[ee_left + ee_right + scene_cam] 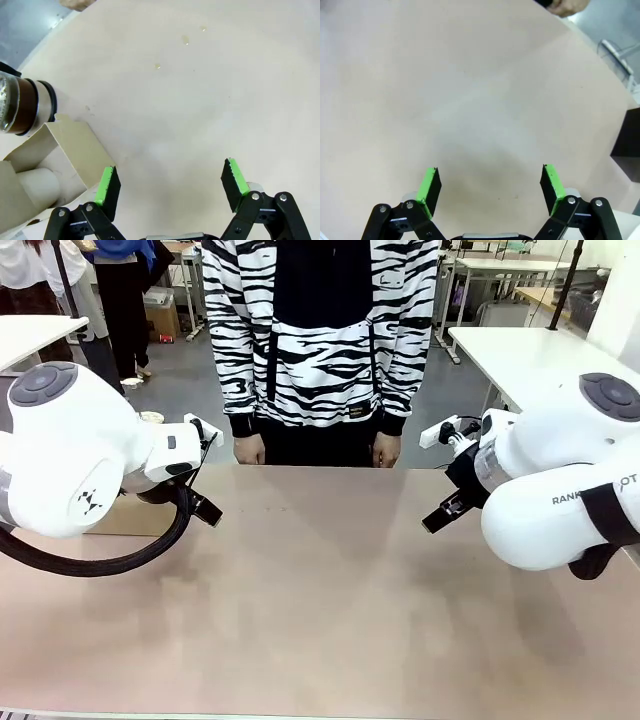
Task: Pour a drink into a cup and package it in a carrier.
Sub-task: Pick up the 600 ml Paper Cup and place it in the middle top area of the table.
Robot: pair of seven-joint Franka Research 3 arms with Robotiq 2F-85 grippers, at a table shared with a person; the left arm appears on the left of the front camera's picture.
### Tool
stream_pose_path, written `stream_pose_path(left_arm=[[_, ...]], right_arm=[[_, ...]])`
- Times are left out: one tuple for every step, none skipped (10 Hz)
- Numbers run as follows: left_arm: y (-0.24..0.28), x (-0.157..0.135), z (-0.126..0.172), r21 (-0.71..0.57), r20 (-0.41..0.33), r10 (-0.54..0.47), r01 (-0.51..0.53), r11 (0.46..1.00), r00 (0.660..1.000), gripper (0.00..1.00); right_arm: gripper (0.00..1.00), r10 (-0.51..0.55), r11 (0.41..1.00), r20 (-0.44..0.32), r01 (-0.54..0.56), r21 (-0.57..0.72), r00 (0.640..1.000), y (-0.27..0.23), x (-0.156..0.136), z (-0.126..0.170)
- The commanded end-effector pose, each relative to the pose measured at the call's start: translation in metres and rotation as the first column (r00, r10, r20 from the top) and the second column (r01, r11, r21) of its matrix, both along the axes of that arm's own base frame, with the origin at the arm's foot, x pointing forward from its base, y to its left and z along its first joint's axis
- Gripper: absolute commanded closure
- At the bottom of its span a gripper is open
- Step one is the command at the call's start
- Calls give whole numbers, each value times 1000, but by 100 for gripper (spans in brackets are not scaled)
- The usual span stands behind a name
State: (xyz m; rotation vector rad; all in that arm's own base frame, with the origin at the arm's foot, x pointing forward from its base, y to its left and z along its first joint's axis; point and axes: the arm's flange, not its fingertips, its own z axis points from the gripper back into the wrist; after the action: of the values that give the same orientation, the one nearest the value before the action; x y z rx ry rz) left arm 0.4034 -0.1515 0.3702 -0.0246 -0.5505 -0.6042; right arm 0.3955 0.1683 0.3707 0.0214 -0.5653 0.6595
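1. Left wrist view: the carrier [75,145] sits on the desk [200,100] just beside the released, empty left hand [170,175]. A white cup [37,185] is in one slot, and the drink [22,107] stands in a jug [7,107] beside it.
2. Right wrist view: the right hand [490,182] is released above the desk, with a black box [626,145] at the picture's edge.
3. The carrier's slot opens toward the camera. Its long axis is cut off.

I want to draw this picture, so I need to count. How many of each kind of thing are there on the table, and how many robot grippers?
grippers: 2, the left gripper and the right gripper, both open
glass jug: 1
cardboard carrier: 1
white cup in the carrier: 1
black box: 1
Total: 6
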Motion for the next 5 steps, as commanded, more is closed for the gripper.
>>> stream_pose_path(left_arm=[[0,0,0,0,0,-1,1,1000,1000,0],[0,0,0,0,0,-1,1,1000,1000,0],[0,0,0,0,0,-1,1,1000,1000,0],[0,0,0,0,0,-1,1,1000,1000,0],[0,0,0,0,0,-1,1,1000,1000,0]], right_arm=[[0,-1,1000,0,1,1,1000,0,0,0],[0,-1,1000,0,1,1,1000,0,0,0],[0,-1,1000,0,1,1,1000,0,0,0],[0,-1,1000,0,1,1,1000,0,0,0],[0,-1,1000,0,1,1,1000,0,0,0]])
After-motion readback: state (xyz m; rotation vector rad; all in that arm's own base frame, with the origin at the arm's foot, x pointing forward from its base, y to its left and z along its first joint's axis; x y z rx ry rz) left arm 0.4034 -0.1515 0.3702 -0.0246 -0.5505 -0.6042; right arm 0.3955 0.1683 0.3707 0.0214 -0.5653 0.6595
